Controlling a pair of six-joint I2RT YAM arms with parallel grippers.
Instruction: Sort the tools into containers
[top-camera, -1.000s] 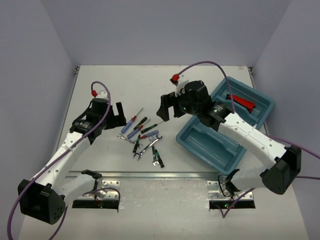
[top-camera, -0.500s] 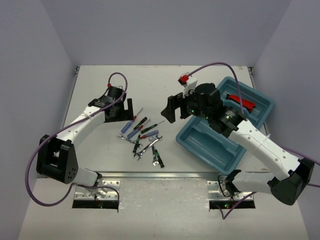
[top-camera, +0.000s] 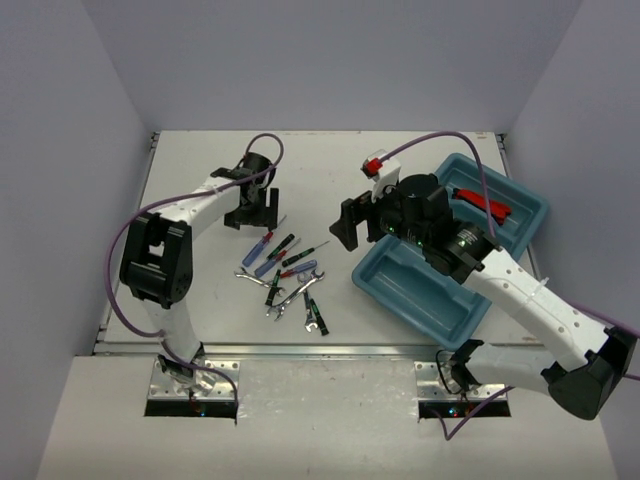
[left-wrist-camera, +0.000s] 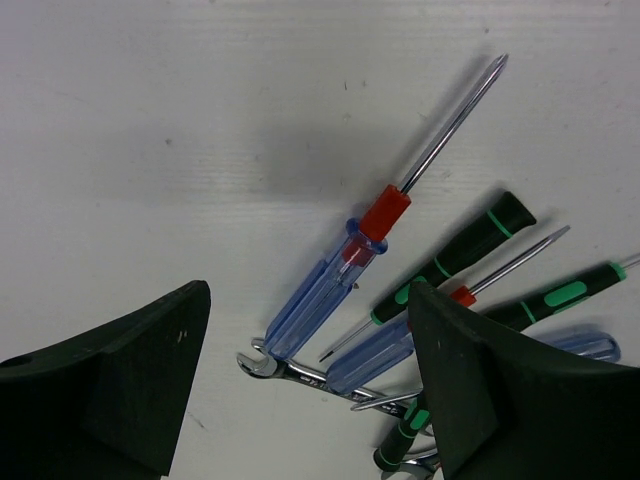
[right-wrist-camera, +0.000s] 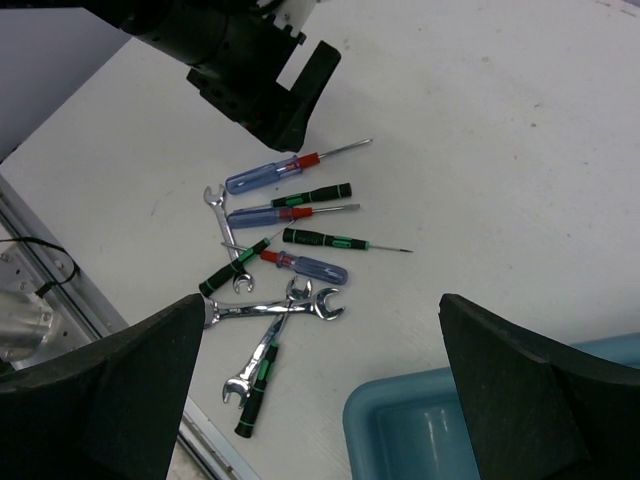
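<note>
The tools lie in a loose pile on the white table: blue-handled screwdrivers, thin black-and-green ones and silver wrenches. My left gripper hangs open at the pile's far left end. In the left wrist view its gripper straddles a blue-handled screwdriver with a red collar, above a small wrench; neither finger touches it. My right gripper is open and empty, held above the table between the pile and the teal tray. A red-handled tool lies in the tray's far compartment.
The right wrist view shows crossed wrenches, a near corner of the tray, and the left arm's black fingers beyond the pile. A metal rail runs along the table's near edge. Grey walls enclose left, right and back.
My left arm has swung farther back and right, bringing its gripper over the pile's far end, and its jaws have narrowed slightly. The right gripper drifted a little right.
</note>
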